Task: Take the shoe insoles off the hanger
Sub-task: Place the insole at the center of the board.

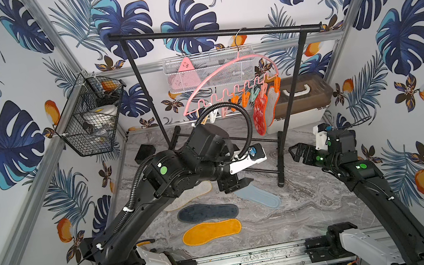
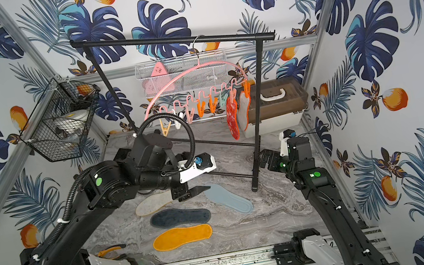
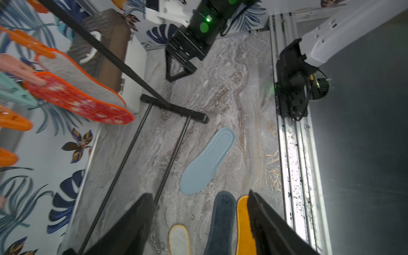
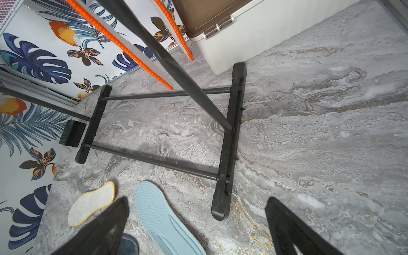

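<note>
Here your left arm point(image 1: 136, 211) rises from the lower left of a top view, folds at the elbow and turns its wrist down at mid-frame. The left gripper point(image 3: 199, 194) hangs released, jaws wide with nothing between them. It is above the marble table point(image 1: 315, 209), just beside the upper-left end of the light blue-grey insole point(image 1: 259, 198). Your right arm point(image 1: 368, 188) climbs the right edge. The right gripper point(image 4: 197, 198) is likewise spread and unloaded, and faces the right foot of the black rail point(image 1: 214, 32), apart from it.

Containers, three:
- A black wire basket point(image 1: 74, 110) at upper left holds pale objects too indistinct to name.
- A white mesh tray point(image 1: 220, 53) on the back wall holds a pink triangular item.
- A white box with a shut brown lid point(image 1: 316, 94) stands behind the rail.

Insoles, six:
- Four lie flat on the table: the light blue-grey one, the dark navy insole point(image 1: 207, 212), the orange insole point(image 1: 212, 230), and the cream insole point(image 1: 187, 201), partly under the left arm.
- A red insole and a pale grey one, both orange-rimmed, hang clipped at the right end of the pink hanger point(image 1: 250, 56), which hooks over the rail.
</note>
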Controlling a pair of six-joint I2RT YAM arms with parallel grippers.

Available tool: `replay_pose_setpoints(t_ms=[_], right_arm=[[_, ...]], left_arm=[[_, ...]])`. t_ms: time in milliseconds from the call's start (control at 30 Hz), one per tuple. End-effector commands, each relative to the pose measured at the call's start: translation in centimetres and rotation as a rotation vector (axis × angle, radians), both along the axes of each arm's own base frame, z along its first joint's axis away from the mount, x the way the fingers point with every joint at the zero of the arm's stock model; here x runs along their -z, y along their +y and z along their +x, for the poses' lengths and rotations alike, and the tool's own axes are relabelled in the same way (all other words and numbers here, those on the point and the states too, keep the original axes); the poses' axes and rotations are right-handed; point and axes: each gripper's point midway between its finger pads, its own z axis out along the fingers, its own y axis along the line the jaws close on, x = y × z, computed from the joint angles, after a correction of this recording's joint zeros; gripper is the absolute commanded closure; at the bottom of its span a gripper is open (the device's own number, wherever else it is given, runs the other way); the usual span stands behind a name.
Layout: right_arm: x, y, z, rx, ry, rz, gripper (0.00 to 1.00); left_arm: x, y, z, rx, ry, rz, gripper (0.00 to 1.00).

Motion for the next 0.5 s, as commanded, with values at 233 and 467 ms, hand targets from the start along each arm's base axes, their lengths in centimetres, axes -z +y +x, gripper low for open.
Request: replay_pose_setpoints(t_ms=[233,467], right_arm=[[-2.0,-0.4,0.5,0.04,-0.081,0.024,0.0],[-2.4,-0.3,0.1,0.035,-0.092,0.031,0.0]], left_arm=[[-10.1,2.5,7.5,-0.356,-0.23,-0.255,0.15],[-13.6,5.7,11.7,-0.459,-0.246,-0.408,0.05]])
